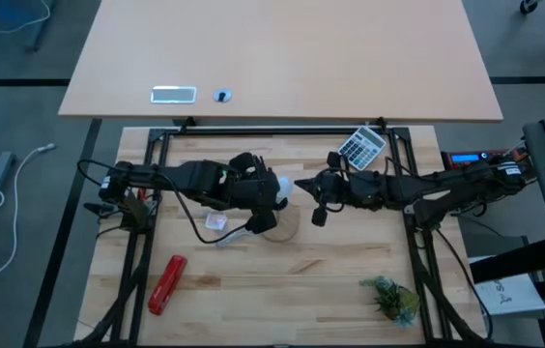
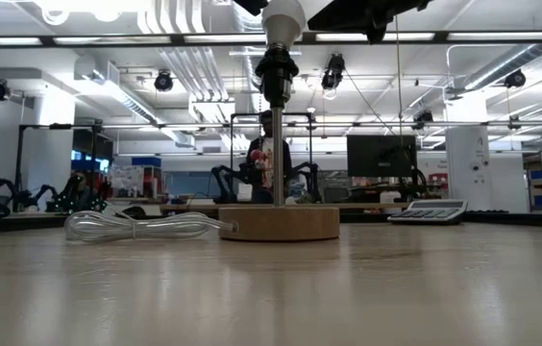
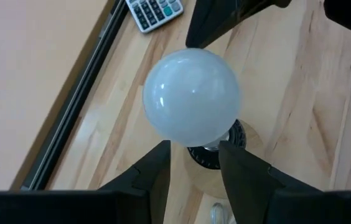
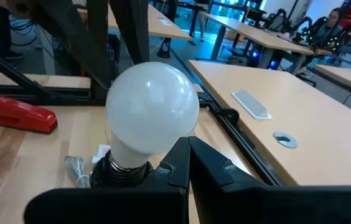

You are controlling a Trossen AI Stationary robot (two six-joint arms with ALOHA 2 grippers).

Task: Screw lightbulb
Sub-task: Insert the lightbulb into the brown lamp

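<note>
The lightbulb (image 3: 191,96) sits upright in the black socket (image 2: 276,69) on top of the lamp post, above the round wooden base (image 2: 279,223) near the table's middle. In the high view you see it between the two arms' ends, at (image 1: 282,189).

Your left gripper (image 3: 194,163) is up beside the bulb's glass, fingers (image 3: 155,174) parted narrowly with the neck and socket showing in the gap. You cannot tell whether the pads touch it.

Your right gripper (image 4: 188,163) comes in from the opposite side, just beside the bulb. Its two fingers look pressed together beside the socket, closed on nothing visible.

A clear cord (image 2: 141,226) lies coiled just beside the base on the wooden table (image 1: 330,271). A calculator (image 1: 361,147) rests at the far edge, a red stapler (image 1: 167,283) nearer the front on the left arm's side, and a small green plant sprig (image 1: 392,298) at the front on the right arm's side.
</note>
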